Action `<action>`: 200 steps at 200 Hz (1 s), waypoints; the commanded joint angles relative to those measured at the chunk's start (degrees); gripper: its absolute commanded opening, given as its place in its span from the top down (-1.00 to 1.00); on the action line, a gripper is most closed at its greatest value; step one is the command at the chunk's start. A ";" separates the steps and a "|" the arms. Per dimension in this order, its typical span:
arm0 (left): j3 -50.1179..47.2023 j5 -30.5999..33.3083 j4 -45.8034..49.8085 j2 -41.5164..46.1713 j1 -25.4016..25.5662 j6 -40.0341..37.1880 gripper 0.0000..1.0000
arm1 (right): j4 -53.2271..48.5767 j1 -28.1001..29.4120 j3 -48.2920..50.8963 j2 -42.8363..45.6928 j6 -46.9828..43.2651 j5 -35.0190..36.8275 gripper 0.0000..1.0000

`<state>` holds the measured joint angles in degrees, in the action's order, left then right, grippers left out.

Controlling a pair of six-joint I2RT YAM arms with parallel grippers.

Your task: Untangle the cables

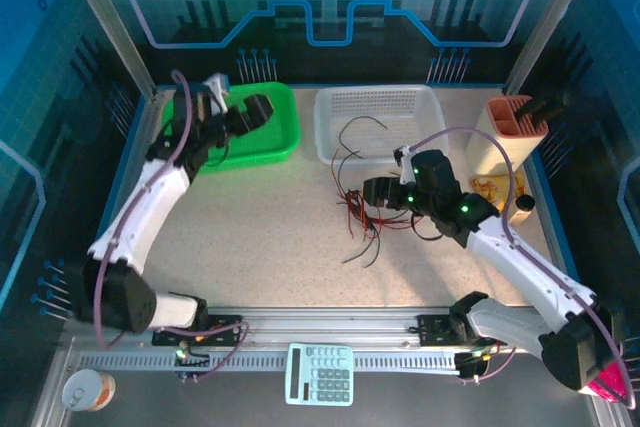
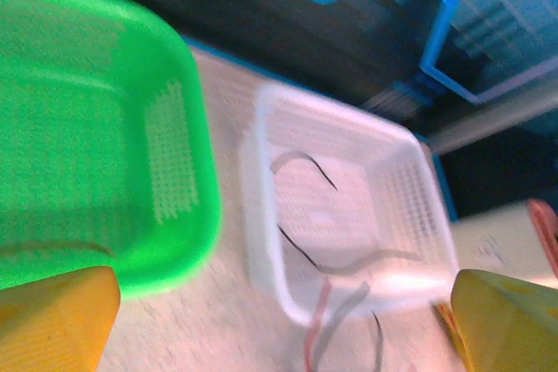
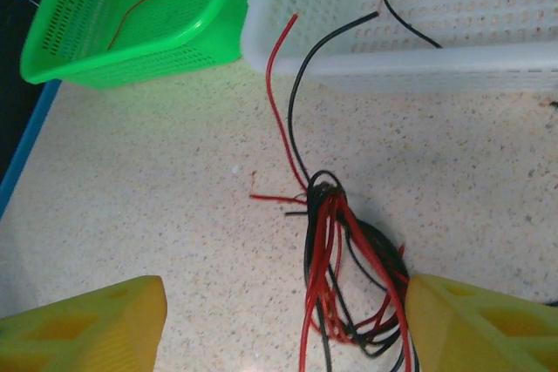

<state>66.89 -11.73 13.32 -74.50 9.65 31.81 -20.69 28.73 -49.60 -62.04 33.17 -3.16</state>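
Observation:
A tangled bunch of red and black cables (image 1: 365, 219) lies on the speckled table in front of the white basket (image 1: 432, 99). My right gripper (image 1: 372, 192) hovers right over it. In the right wrist view that gripper (image 3: 283, 320) is open, and the bunch (image 3: 349, 259) sits between its yellow fingers (image 3: 96, 324), nearer the right one. One red and one black strand reach up to the white basket's wall (image 3: 392, 58). Loose black wires (image 2: 305, 163) lie inside the white basket. A single red wire (image 3: 139, 10) lies in the green basket (image 1: 285, 137). My left gripper (image 1: 258, 110) hangs open over the green basket.
A tan holder (image 1: 510, 132) with orange slots stands at the right edge, with a small black-capped item (image 1: 523, 204) beside it. A calculator (image 1: 320, 374) and a can (image 1: 88, 389) lie on the rail in front of the arm bases.

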 commanded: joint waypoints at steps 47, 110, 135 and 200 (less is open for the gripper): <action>-26.99 6.10 -14.13 17.81 11.50 9.04 -0.98 | 4.26 -2.93 -9.74 -15.15 3.01 1.53 -0.27; -31.03 6.47 -14.57 17.32 11.86 9.46 -0.98 | 6.73 -4.66 -6.99 -18.11 2.63 0.58 -0.24; -30.38 6.45 -14.48 16.17 11.93 8.97 -0.98 | 8.09 -4.70 -8.81 -21.23 4.45 -0.72 -0.23; -29.80 5.97 -15.23 15.23 12.15 8.18 -0.98 | 8.38 -4.41 -17.17 -28.93 6.39 -0.98 -0.06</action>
<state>36.25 -6.22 0.49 -58.54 21.23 40.58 -13.65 24.43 -62.78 -88.86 38.48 -3.53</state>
